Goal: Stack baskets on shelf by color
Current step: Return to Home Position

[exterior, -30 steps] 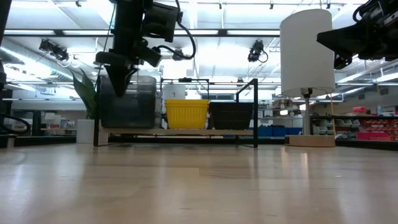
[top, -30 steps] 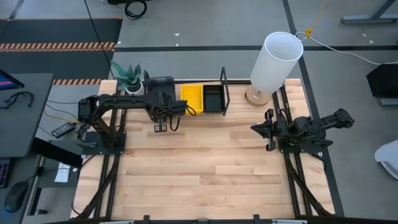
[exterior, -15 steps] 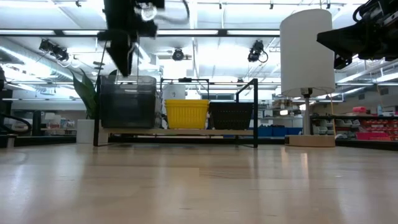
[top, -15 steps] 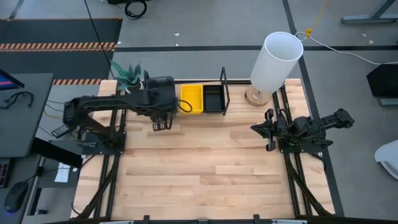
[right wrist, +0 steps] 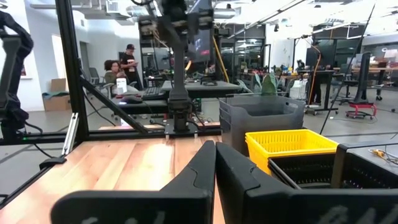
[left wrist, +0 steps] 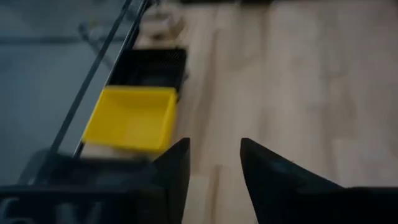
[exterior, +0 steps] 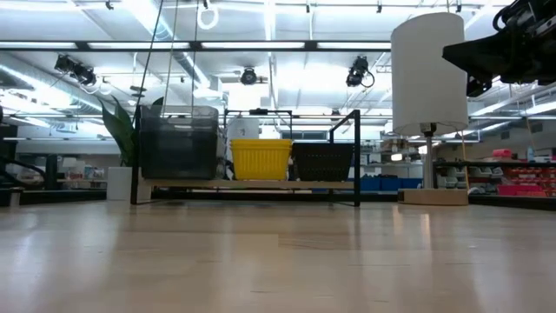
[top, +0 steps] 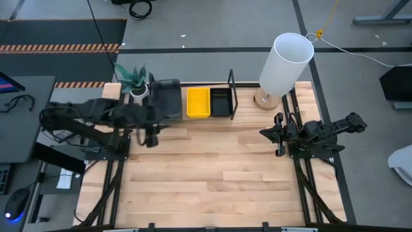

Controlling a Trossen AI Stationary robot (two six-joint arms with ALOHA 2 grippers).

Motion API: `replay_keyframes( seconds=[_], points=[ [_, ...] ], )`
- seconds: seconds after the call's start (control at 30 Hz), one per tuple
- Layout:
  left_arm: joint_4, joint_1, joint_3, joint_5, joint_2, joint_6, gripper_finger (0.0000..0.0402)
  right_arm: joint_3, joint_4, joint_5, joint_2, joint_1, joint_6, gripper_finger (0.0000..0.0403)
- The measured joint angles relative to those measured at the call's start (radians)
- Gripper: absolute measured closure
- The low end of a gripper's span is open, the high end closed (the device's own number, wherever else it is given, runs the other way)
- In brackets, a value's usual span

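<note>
Seen from above, the left claw (top: 150,134) hangs over the worktop (top: 219,180) just in front of the shelf (top: 232,87), clear of the dark grey baskets (top: 166,96), the yellow baskets (top: 198,102) and the black baskets (top: 221,102) standing side by side in its bays, while the right claw (top: 273,134) waits on its own side near the white lamp (top: 286,61); the fold home looks best done by drawing straight back and up, keeping the fingers off the wire frames and the potted plant (top: 132,77) at the shelf's end. At worktop height the three colours sit on the shelf board, grey tallest, before a bright lab hung with ceiling lights (exterior: 261,45), pale wood planks running across the view. The left wrist view shows that claw released and empty above the planks, yellow and black baskets ahead. The right wrist view shows its claw clenched on nothing, with people (right wrist: 127,59) at desks far beyond the worktop
</note>
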Motion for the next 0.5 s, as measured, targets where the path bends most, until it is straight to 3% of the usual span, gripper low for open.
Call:
replay_keyframes(
  seconds=[0.1,0.2,0.5],
  points=[
    [0.022,-0.093,-0.007,-0.043,-0.045,-0.023,0.0266,0.0,0.001,0.0,0.0,0.0,0.0,0.0385],
    [0.106,-0.177,-0.098,-0.098,-0.113,-0.035,0.0278,0.0,0.001,0.0,0.0,0.0,0.0,0.0385],
    [0.572,-0.294,-0.623,-0.107,-0.385,-0.123,0.0286,0.0,0.0,0.0,0.0,0.0,0.0,0.0385]
  ],
)
